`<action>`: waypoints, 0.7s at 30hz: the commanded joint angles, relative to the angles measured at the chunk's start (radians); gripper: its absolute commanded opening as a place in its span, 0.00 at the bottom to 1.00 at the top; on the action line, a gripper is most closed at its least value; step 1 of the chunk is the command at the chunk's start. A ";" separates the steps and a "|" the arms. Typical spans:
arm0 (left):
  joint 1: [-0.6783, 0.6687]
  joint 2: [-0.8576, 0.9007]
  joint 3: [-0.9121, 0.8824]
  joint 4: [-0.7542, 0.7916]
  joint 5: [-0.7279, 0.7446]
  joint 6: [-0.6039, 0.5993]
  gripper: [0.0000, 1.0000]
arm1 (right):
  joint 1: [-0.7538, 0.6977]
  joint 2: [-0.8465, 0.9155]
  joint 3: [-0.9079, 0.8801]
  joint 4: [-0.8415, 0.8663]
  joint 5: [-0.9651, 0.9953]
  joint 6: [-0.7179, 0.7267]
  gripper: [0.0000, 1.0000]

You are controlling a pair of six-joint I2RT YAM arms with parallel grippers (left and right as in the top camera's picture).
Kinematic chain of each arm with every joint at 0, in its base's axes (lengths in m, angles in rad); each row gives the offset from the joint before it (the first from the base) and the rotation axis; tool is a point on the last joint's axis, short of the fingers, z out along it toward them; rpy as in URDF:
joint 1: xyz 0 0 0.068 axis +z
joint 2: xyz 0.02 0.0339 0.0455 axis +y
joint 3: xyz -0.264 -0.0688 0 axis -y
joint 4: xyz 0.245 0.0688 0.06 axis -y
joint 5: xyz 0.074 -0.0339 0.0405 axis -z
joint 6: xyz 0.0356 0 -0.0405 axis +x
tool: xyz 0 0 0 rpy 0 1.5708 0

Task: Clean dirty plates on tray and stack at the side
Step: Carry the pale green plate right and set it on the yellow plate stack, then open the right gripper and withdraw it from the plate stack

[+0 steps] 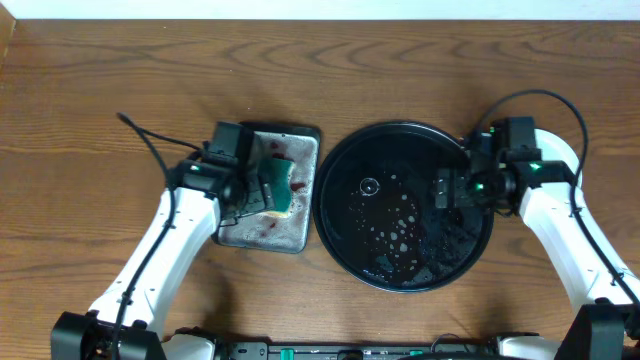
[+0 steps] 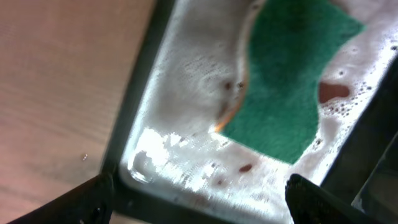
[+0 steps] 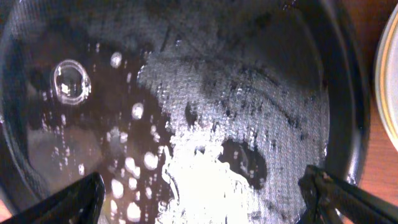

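1. The tray (image 1: 400, 125) is shown right of centre on the worktop (image 1: 100, 100). Only a water film and bubbles are seen in it, and 0 plates are carried on it.
2. The right gripper (image 1: 441, 190) is held over the tray's right part, its jaws spread wide with nothing between them.
3. A pale curved edge (image 3: 388, 74) is seen just beyond the tray rim in the right wrist view. It is judged to be a plate set at the side, but no stack can be made out from overhead.
4. The left gripper (image 1: 262, 190) is held open and empty over the sponge (image 1: 283, 185) in the grey pan (image 1: 295, 140), where suds and red specks are seen.
5. The stacking step is judged all but complete. Next, both arms need only be lifted clear, without the pale edge being nudged.
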 commanded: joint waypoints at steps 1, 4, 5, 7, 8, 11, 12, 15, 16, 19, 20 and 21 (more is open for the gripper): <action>0.058 -0.018 0.026 -0.079 0.067 -0.001 0.88 | 0.063 -0.011 0.064 -0.053 0.109 -0.014 0.99; 0.071 -0.057 0.012 -0.122 0.066 0.011 0.88 | 0.080 -0.057 0.063 -0.086 0.123 0.012 0.99; 0.071 -0.084 0.000 -0.129 0.066 0.018 0.88 | 0.084 -0.082 0.063 -0.101 0.132 0.019 0.99; 0.069 -0.165 -0.041 -0.132 0.066 0.018 0.88 | 0.093 -0.159 0.050 -0.117 0.154 0.037 0.99; 0.069 -0.205 -0.061 -0.128 0.064 0.018 0.88 | 0.097 -0.191 0.040 -0.114 0.153 0.037 0.99; 0.069 -0.332 -0.122 -0.092 0.063 0.031 0.88 | 0.102 -0.311 -0.010 -0.085 0.154 0.037 0.99; 0.069 -0.377 -0.144 -0.074 0.063 0.046 0.88 | 0.103 -0.364 -0.037 -0.063 0.157 0.037 0.99; 0.069 -0.542 -0.222 -0.005 0.062 0.081 0.88 | 0.102 -0.528 -0.131 0.006 0.185 0.037 0.99; 0.069 -0.594 -0.246 0.015 0.062 0.082 0.88 | 0.102 -0.586 -0.163 0.026 0.193 0.037 0.99; 0.069 -0.734 -0.301 0.048 0.062 0.081 0.89 | 0.102 -0.732 -0.234 0.059 0.200 0.036 0.99; 0.069 -0.777 -0.312 0.047 0.062 0.081 0.89 | 0.102 -0.766 -0.248 0.059 0.202 0.036 0.99; 0.069 -0.805 -0.316 0.046 0.062 0.081 0.89 | 0.102 -0.801 -0.261 0.054 0.202 0.036 0.99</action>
